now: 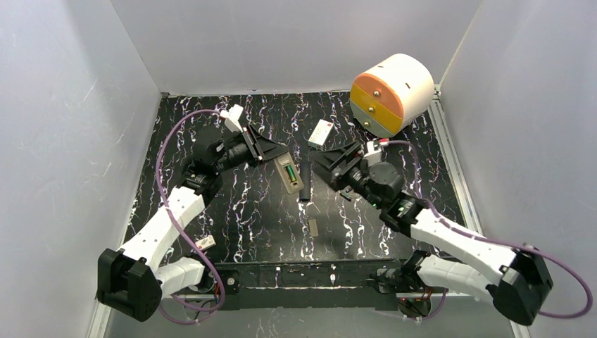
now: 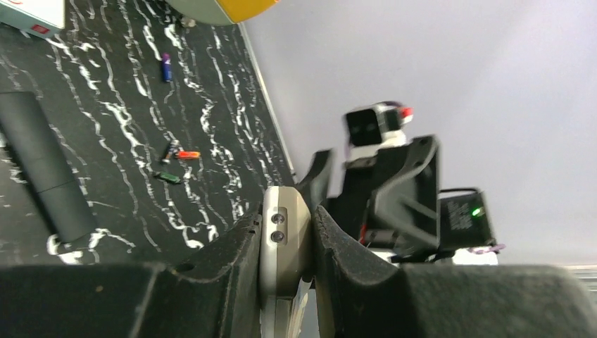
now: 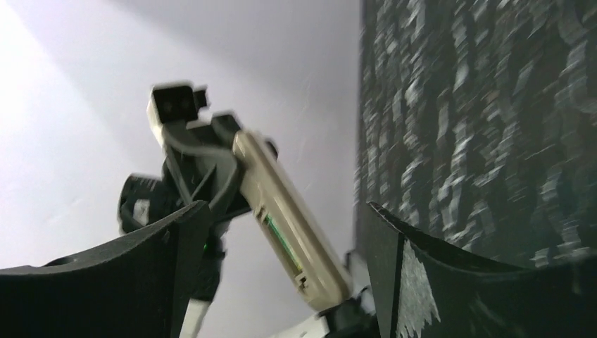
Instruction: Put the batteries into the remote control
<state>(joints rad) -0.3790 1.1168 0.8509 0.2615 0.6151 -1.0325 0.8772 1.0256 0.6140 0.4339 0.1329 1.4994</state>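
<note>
While scanning outward from the near edge, meet first a small white block (image 1: 205, 243) beside the left arm, then a thin flat grey strip (image 1: 313, 227) lying alone near the middle of the worktop (image 1: 246, 211), glossy black stone-look with white veining.

Farther in, find a long black bar (image 1: 305, 184), matte and rounded, lying flat. Just left of it, see the remote (image 1: 296, 186): smooth beige oblong with rounded corners, back upward, bay uncovered, one green battery (image 1: 288, 172) seated lengthwise inside. Held tilted by the left gripper (image 1: 273, 153), closed on its far end, coarse black fingers (image 2: 225, 267) pressed against both flat sides. Its near end does not touch the bar.

Just right of the bar, note the right gripper (image 1: 327, 160), spread wide with nothing between its curved dark pads (image 3: 141, 274), turned toward the remote; badly blurred from its own wrist.

Toward the right edge, clearly visible only from the left wrist, pick out tiny loose cylinders: red cell (image 2: 188, 154), green cell (image 2: 167, 177) and dark cell (image 2: 167, 149) close together, purple cylinder (image 2: 166, 67) well apart, farther back.

Beyond the right gripper, spot a flat white box (image 1: 320, 132) with a red mark. At the far right corner, end on a fat drum (image 1: 391, 91) on its side: white shell, round face banded orange, yellow and grey, small studs on it.
</note>
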